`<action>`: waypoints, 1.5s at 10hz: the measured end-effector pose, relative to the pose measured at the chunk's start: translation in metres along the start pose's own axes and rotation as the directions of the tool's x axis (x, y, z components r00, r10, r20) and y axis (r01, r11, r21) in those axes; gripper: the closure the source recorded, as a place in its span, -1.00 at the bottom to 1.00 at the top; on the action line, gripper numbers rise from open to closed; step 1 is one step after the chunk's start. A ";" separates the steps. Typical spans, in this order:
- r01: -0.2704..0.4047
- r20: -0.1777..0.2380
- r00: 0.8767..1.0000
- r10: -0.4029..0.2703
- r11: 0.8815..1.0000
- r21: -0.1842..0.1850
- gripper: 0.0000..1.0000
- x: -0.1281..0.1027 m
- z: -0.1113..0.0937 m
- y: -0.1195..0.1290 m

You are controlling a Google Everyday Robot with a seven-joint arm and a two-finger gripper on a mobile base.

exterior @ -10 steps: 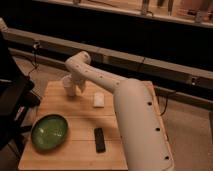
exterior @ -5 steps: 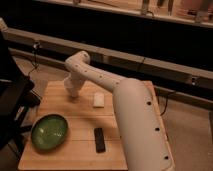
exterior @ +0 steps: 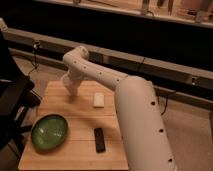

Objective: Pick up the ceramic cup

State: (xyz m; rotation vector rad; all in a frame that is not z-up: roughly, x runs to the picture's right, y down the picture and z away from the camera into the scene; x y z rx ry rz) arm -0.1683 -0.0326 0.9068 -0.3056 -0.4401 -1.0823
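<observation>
Room: a dim space is showing, with a dark wall band and cables running behind a light wooden table [exterior: 75, 150], and a dark chair [exterior: 12, 100] standing at the left edge.
Black remote [exterior: 100, 139]: lying flat at the near side of the table, well toward the camera from the claw and a little to its right as seen.
Green bowl [exterior: 49, 132]: sitting at the near left, well apart from the claw and nearer the camera than it.
White block [exterior: 99, 100]: lying flat just to the right of the claw as seen, near it but apart.
Arm [exterior: 135, 115]: the thick white arm is reaching from the near right, bending at an elbow, and dropping its wrist toward the far left part of the table.
Gripper [exterior: 71, 95]: it is pointing down and hanging well above the tabletop at the far left; how far its jaws are standing apart, I cannot tell.
Ceramic cup: it is not showing as a separate thing; my guess is that it is hiding under or inside the claw, behind the wrist.
Step in hand: judging by the pose, the claw has just closed around the cup and is rising.
Next move: it is calling for the straight lift to go on, keeping clear of the block beside it.
</observation>
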 end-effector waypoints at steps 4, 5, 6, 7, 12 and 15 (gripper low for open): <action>0.002 -0.014 1.000 -0.001 1.000 0.009 0.93 0.008 -0.026 -0.005; 0.004 -0.020 1.000 -0.004 1.000 0.010 0.93 0.009 -0.029 -0.004; 0.005 -0.024 1.000 -0.005 1.000 0.012 0.93 0.010 -0.031 -0.004; 0.005 -0.028 1.000 -0.004 1.000 0.013 0.93 0.012 -0.032 -0.004; 0.009 -0.043 0.999 -0.008 1.000 0.020 0.93 0.019 -0.049 -0.006; 0.011 -0.050 0.999 -0.010 1.000 0.024 0.93 0.021 -0.054 -0.006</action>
